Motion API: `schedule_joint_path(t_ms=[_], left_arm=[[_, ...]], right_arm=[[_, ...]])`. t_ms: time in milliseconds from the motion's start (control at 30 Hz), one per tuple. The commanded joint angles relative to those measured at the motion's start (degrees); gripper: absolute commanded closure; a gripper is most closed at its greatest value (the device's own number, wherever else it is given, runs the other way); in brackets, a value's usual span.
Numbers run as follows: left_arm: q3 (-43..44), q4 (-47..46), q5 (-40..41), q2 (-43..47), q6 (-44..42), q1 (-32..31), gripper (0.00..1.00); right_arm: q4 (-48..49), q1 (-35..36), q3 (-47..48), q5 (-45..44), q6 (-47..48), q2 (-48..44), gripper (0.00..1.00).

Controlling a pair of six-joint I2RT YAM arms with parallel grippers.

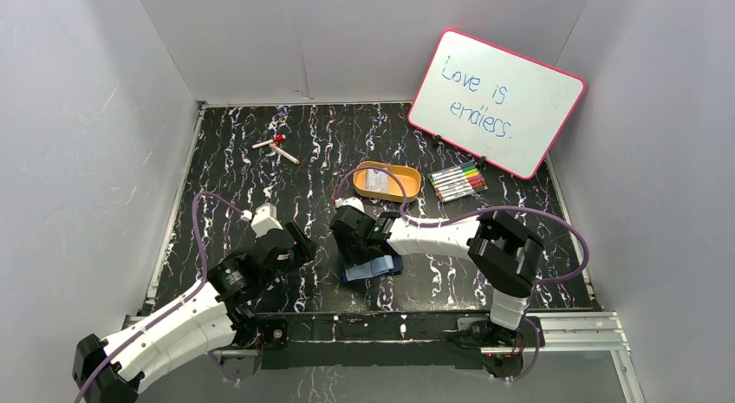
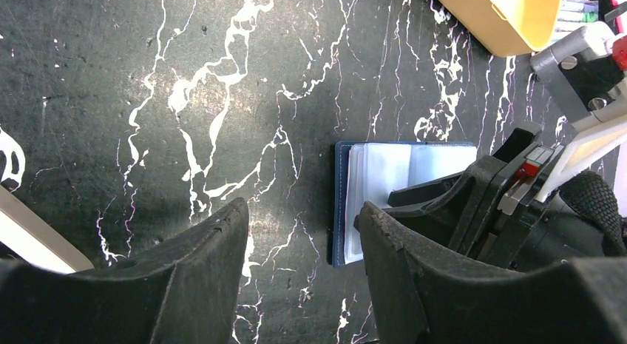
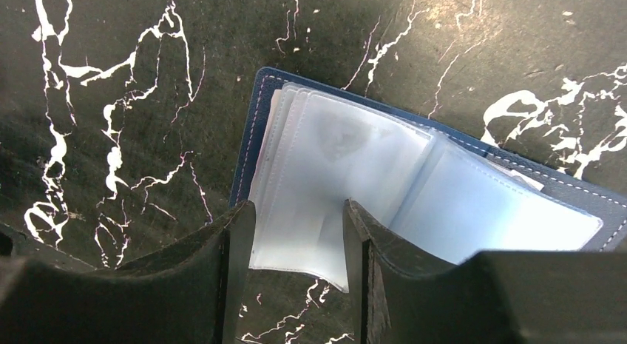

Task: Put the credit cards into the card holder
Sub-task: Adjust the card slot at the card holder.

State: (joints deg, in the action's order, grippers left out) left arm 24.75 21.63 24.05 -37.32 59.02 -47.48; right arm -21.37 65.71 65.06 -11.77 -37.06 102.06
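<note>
Presently the step in hand appears to be preparing the card holder (image 2: 384,181) to receive cards; no card is seen in either pincer. The holder lies open on the worktop (image 1: 260,195) in front of the arms, navy cover down and clear sleeves (image 3: 333,174) fanned upward. The credit cards (image 1: 377,179) appear to sit as a pale rectangle in the orange tray (image 1: 414,185), well apart from the holder toward the far side; how many there are cannot be told. The right pincer (image 3: 299,248) stands directly over the near edge of the sleeves, its fingers moderately apart and straddling the corner of the top sleeve; it grips nothing, and whether the tips press on the plastic cannot be told. The left pincer (image 2: 303,255) is partly open above bare worktop just beside the holder's left edge, empty and touching nothing. In the inspector's judgement, the next move calls for one pincer to steady the holder or part a sleeve while the other fetches a card from the tray.
</note>
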Motion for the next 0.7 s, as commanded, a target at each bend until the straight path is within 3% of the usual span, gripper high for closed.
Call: schedule_joint_path(t_ms=[0,100,467,667], left_arm=[[-0.2,0.9,2.0,0.9,0.3,-0.1,0.45],[-0.4,1.0,2.0,1.0,0.3,-0.1,0.45],[-0.2,-0.1,1.4,0.6,-0.2,-0.1,0.45],[-0.3,-7.6,-5.3,-1.3,-3.8,-0.1,0.45]], right_arm=[[-2.7,0.4,2.2,-3.6,0.6,0.7,0.46],[-2.2,0.4,1.4,-4.2,0.3,-0.1,0.53],[-0.8,0.4,-0.8,-4.3,-0.7,-3.4,0.95],[1.2,-0.1,-4.8,-4.3,-2.9,-8.0,1.0]])
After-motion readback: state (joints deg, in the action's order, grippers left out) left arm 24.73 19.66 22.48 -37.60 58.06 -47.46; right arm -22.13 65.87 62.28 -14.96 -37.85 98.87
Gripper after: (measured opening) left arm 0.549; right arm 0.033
